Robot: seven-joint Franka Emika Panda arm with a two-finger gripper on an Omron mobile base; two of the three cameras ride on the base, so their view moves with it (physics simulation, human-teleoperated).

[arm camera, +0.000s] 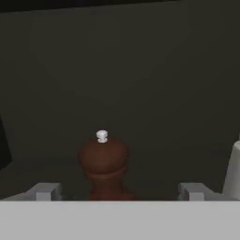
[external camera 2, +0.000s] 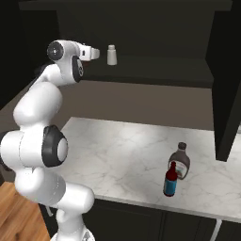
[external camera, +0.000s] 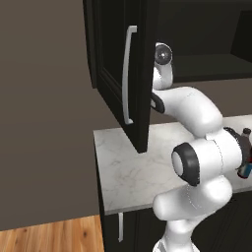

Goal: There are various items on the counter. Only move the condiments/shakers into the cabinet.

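Hand (arm camera: 117, 191) wide open, red-brown shaker (arm camera: 103, 168) between fingers, seemingly untouched.

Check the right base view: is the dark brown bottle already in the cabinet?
No, the dark brown bottle stands on the counter.

two shakers (arm camera: 103, 164) inside cabinet (external camera 2: 141, 70)

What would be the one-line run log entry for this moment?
gripper: open, inside cabinet | red-brown shaker: on shelf between fingers, released | whitish shaker: on shelf | brown bottle: on counter
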